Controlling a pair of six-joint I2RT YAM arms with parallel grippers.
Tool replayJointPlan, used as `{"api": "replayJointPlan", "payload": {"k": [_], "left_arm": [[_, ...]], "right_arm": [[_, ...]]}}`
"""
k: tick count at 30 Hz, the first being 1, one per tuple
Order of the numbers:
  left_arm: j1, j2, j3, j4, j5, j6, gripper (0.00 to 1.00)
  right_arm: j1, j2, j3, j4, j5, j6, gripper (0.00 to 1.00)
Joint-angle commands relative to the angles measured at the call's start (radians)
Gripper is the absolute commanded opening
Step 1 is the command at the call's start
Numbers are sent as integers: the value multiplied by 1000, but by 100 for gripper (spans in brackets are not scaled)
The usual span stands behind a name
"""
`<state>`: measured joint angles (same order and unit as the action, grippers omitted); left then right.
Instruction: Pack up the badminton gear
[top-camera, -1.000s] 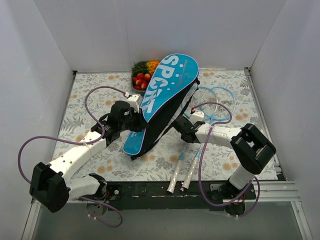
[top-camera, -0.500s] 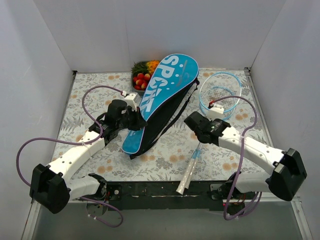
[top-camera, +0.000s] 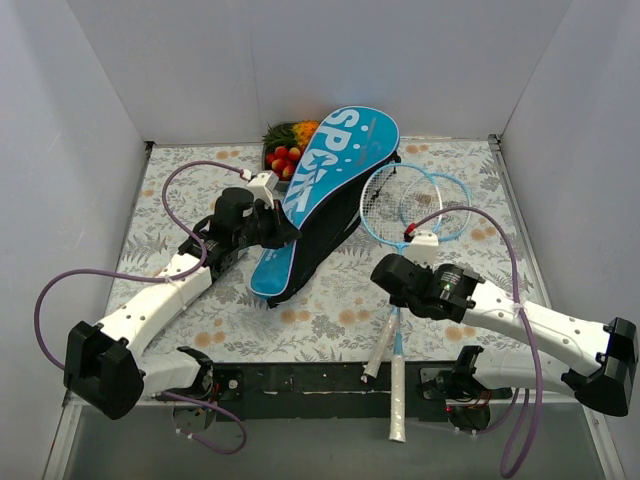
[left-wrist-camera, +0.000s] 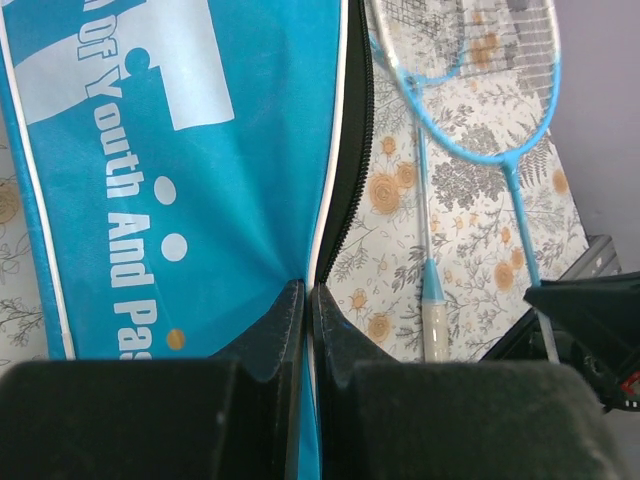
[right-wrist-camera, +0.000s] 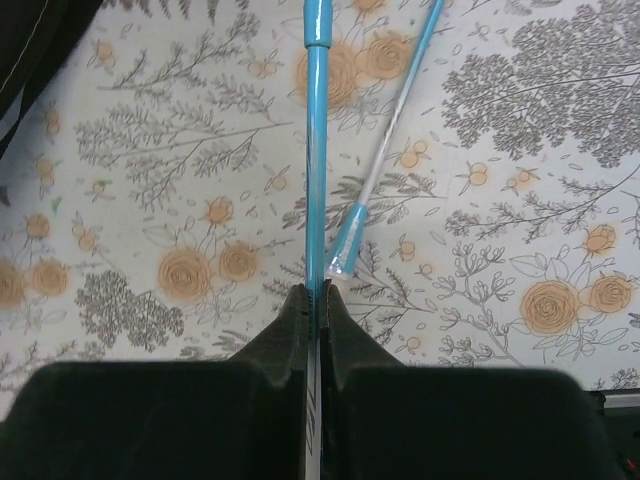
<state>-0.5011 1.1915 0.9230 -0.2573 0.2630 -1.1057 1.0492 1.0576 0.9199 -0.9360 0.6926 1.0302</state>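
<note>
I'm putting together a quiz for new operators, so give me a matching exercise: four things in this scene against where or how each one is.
Things:
1. left gripper
2. right gripper
3. fruit tray
4. second racket

States:
A. lying ungripped on the table
B. shut on a racket shaft
C. at the far edge, partly behind the bag and its wide end
D. shut on the bag's edge

Pairs: 1-D, 2-B, 3-C, 4-A

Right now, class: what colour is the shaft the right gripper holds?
Light blue shaft; best seen from right wrist view.
</note>
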Motion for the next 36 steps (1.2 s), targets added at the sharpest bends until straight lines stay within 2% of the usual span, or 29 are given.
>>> {"api": "replayJointPlan", "payload": {"k": [1,10,15,17,21,27,33,36], "left_arm": [[7,-15,39,64,42,-45,0],[6,-52,24,53,76,-62,0],[-1,-99,-59,53,99,-85,0],[-2,-145,-99,56,97,-89,0],[-7,-223,-219,59,108,-117,0],[-8,-309,-291,69,137,-135,0],[-8,-287,-296,89,186,-141,0],[-8,-219,-257,95,217,-120,0]], "right_arm": [[75,-22,10,-14,-53,7,1],[150,107,46,118,-67,4,1],[146,194,101,258,-33,-62,1],[135,250,131,266,-5,-84,1],[74,311,149,371,-14,-139,1],[-49,386,151,552,-24,-217,1],[-129,482,210,784,-5,-340,1],[-158,557,266,891,-30,-398,1]]}}
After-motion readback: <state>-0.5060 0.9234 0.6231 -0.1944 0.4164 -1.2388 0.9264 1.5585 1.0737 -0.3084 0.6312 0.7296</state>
